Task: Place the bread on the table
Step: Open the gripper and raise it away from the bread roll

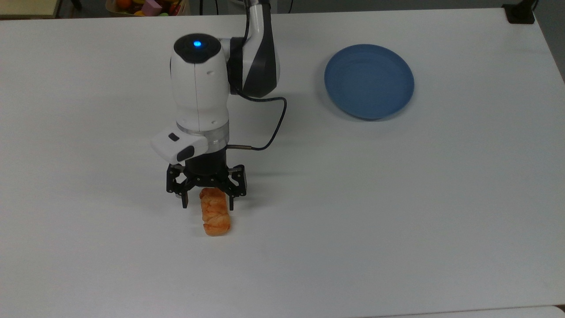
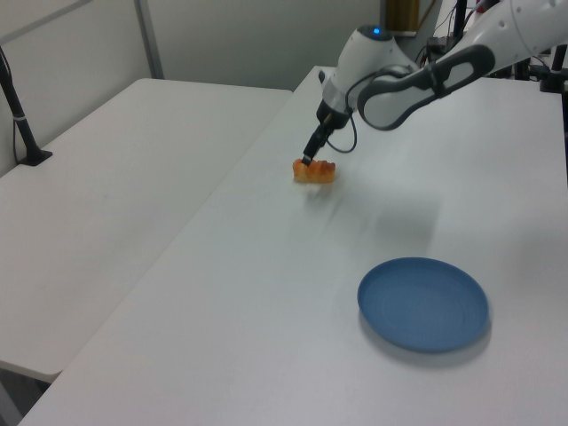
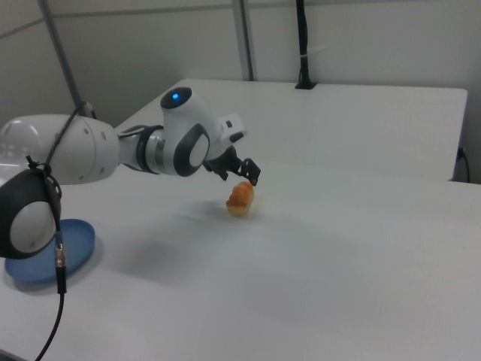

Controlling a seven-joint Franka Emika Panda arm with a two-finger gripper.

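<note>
The bread (image 1: 215,214), a small golden-orange twisted roll, lies flat on the white table (image 1: 397,198), lengthwise toward the top view's bottom edge. My gripper (image 1: 207,202) hangs open just above the roll's far end, one black finger on each side and neither touching it. In the left view the bread (image 2: 314,170) rests on the tabletop with the gripper (image 2: 308,160) right over it. The right view shows the bread (image 3: 240,198) on the table and the gripper (image 3: 246,178) a little above it.
A round blue plate (image 1: 369,81) sits bare at the top view's upper right, well away from the arm. A box of coloured toys (image 1: 145,6) and a black clamp (image 1: 521,13) lie past the far edge. A second white table (image 2: 115,177) adjoins in the left view.
</note>
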